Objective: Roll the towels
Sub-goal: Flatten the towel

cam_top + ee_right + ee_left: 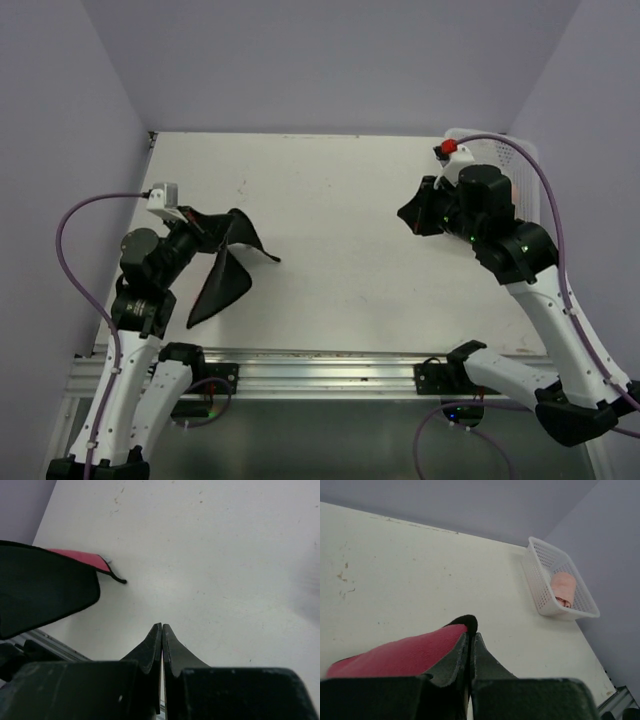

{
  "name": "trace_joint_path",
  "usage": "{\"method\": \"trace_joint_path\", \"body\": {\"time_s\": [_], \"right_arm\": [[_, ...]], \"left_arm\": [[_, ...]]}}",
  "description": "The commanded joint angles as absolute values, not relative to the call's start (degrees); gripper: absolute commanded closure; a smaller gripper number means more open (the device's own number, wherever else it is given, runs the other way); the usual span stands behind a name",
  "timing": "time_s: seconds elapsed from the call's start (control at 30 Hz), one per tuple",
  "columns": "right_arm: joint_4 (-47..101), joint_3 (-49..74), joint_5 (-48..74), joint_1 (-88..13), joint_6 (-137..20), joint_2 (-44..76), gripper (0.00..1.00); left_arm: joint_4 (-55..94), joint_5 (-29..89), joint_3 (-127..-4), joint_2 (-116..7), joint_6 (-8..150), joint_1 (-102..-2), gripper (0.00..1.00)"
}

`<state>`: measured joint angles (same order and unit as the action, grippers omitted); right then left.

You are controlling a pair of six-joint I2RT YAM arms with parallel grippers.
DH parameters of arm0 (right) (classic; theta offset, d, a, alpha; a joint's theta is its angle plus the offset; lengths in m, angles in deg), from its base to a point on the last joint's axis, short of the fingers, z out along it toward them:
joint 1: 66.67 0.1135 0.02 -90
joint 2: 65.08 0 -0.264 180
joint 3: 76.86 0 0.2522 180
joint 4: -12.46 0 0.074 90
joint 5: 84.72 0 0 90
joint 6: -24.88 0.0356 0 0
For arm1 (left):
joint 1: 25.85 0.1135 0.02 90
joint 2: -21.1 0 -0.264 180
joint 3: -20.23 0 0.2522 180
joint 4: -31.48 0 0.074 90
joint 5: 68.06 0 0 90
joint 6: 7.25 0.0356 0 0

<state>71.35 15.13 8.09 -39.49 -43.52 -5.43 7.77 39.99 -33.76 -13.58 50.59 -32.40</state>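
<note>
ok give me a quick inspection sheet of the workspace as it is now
surface: white table, a few faint scuff marks
job's things: black cloth with red face hanging from the left claw; pink towel rolled, lying in the basket
clutter: white perforated basket at the far right corner
grippers: left claw shut on the black cloth; right claw shut, empty, over bare table
cables: purple cables loop off both arms, clear of the cloth
surroundings: lilac walls on three sides
</note>
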Motion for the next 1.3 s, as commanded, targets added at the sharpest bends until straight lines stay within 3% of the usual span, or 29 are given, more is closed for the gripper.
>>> {"method": "trace_joint_path", "body": {"time_s": [0.0,0.23,0.5,0.8,0.93,1.13,1.27], "right_arm": [[74.66,15.92,10.64,-39.33,-44.99,-4.97,1.0],[59.73,2.05,17.93,-39.07,-37.44,-0.68,0.99],[48.21,-0.27,20.05,-34.07,-34.54,12.77,0.78],[45.03,1.67,17.95,-33.27,-32.78,18.16,0.68],[46.53,0.54,13.29,-33.97,-32.95,14.3,0.59],[49.59,-4.56,6.17,-41.33,-28.31,1.66,0.56],[52.41,-6.68,2.13,-48.2,-27.59,-8.38,0.53]], "left_arm": [[6.56,42.68,-33.26,-14.67,48.73,-32.27,1.0],[3.4,37.77,-32.21,-16.78,50.93,-32.27,1.0],[0.93,33.81,-32.12,-17.13,53.66,-32.27,1.0],[13.05,48.47,-34.66,-23.19,49.44,-32.88,1.0],[14.65,43.15,-39.31,-29.76,50.4,-42.85,1.0],[15.09,33.2,-50.47,-41.2,51.37,-63.69,1.0],[14.65,31.7,-59.07,-44.81,51.9,-71.45,1.0]]}}
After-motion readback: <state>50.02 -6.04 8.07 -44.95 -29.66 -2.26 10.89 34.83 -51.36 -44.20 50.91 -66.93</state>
